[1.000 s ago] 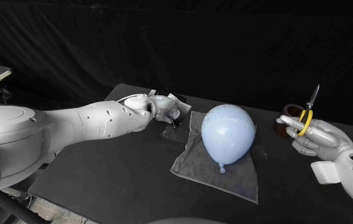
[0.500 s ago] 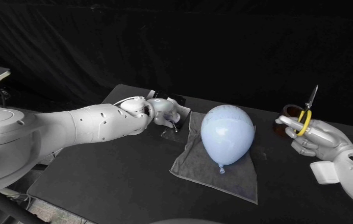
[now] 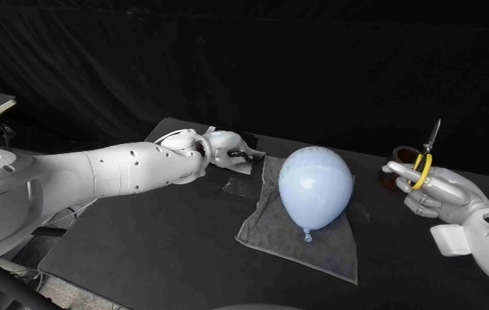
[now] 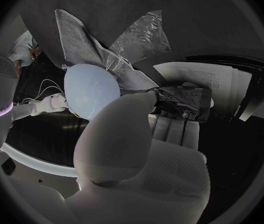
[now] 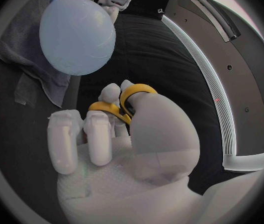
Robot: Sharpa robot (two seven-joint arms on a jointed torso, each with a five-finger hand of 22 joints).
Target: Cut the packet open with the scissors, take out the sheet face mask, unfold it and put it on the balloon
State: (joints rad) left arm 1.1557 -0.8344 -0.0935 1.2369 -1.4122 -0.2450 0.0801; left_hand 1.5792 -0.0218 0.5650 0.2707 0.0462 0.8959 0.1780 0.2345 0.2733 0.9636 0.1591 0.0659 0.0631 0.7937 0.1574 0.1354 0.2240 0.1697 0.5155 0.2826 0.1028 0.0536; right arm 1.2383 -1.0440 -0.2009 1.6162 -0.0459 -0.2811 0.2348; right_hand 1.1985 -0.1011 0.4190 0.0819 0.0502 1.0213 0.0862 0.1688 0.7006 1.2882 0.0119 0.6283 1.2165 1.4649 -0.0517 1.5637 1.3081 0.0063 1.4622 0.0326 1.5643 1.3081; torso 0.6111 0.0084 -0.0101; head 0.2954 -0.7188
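— What did the head view show?
— The pale blue balloon (image 3: 316, 186) lay on a grey cloth (image 3: 267, 224) in the middle of the black table (image 3: 143, 253), its knot toward the robot. The left hand (image 3: 226, 147) was just beyond the cloth's far left corner, fingers curled in. The right hand (image 3: 438, 191) was raised off to the right, well apart from the balloon, gripping the scissors (image 3: 426, 156) by their yellow handles, blades pointing up.
— And the left wrist view?
— There the thumb and fingers were clamped on a dark packet (image 4: 183, 100), so that hand was grasping it. A clear film (image 4: 141, 35) lay by the cloth, and white printed sheets (image 4: 216, 79) lay past the packet.
— The right wrist view?
— Fingers passed through the yellow loops, holding them tight, with the balloon on its cloth beyond.
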